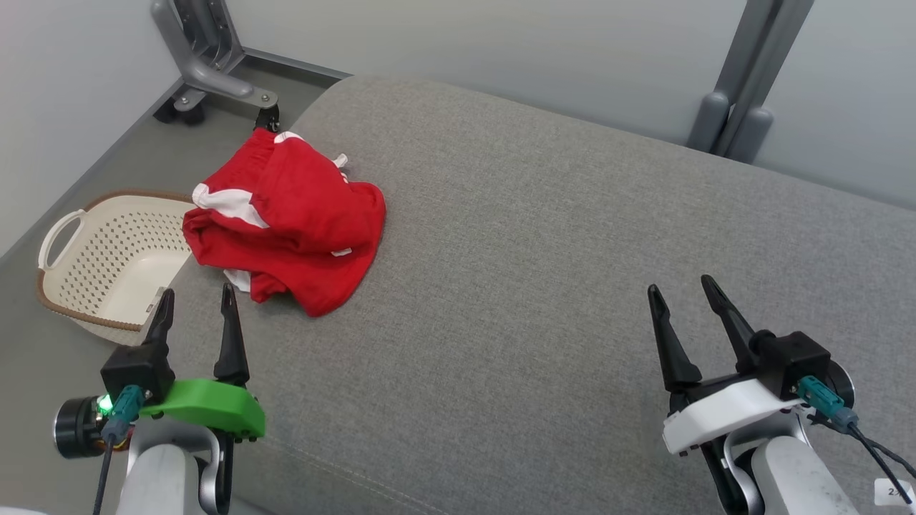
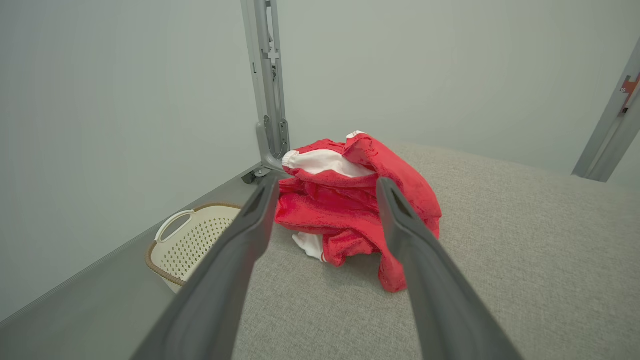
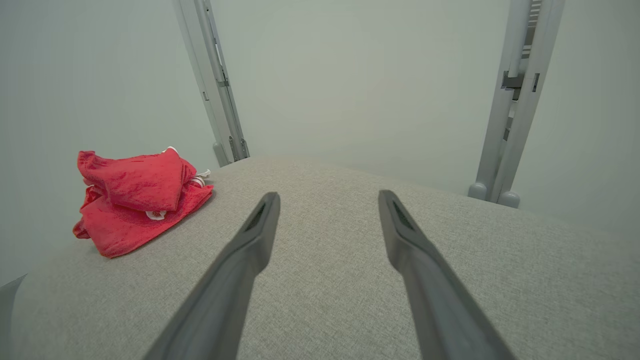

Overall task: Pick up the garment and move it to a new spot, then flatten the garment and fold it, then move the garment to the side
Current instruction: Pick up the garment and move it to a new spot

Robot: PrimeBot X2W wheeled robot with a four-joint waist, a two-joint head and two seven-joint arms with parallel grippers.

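Red garment [image 1: 286,222] with white patches lay bunched in a heap at the far left of the grey upholstered surface [image 1: 544,236], close to its left edge. Off that edge, on the floor, you had a cream perforated basket [image 1: 107,265] just beside the heap. Your left gripper [image 1: 198,290] sat near the garment on its near side, not touching it, jaws spread wide, holding nothing. Your right gripper [image 1: 680,285] was well apart on the right over bare fabric, jaws just as wide, empty. A grey metal frame leg [image 1: 215,68] stood on the floor beyond the garment.
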